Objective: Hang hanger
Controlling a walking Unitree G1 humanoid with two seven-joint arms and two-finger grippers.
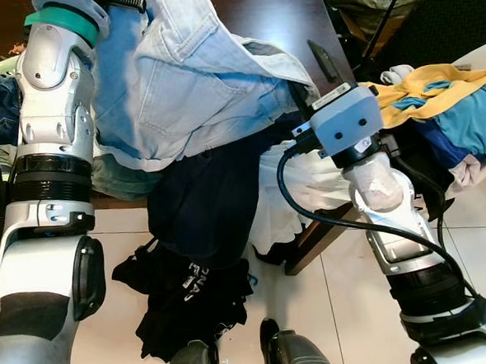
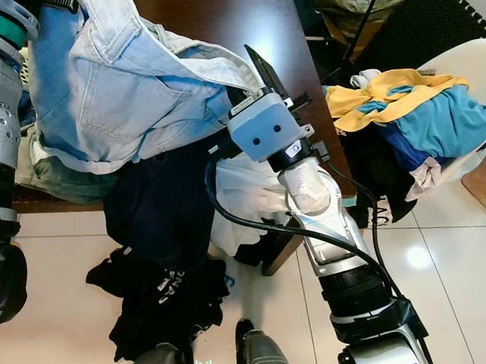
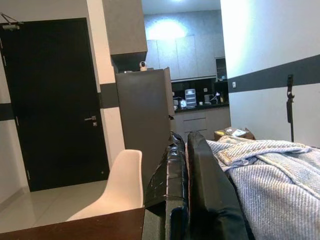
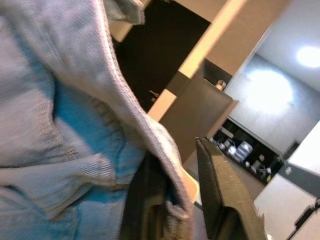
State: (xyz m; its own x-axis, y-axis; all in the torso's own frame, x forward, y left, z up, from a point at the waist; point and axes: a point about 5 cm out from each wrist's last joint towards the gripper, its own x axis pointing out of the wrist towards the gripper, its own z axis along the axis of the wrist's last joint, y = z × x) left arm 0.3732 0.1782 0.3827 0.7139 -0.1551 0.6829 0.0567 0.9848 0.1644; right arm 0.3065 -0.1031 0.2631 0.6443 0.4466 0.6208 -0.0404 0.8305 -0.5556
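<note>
one pale blue denim garment (image 1: pixel 187 78), upper middle of the head view. one dark brown wooden table (image 1: pixel 274 15) beneath it. one white plastic chair (image 2: pixel 467 61) at right, heaped with one yellow cloth (image 2: pixel 394 86) and one teal cloth (image 2: pixel 450 120). one black garment pile (image 1: pixel 184 301) on the tiled floor, lower middle. two silver robot arms.

Dark table (image 2: pixel 217 23), white chair (image 2: pixel 467 61)
</note>
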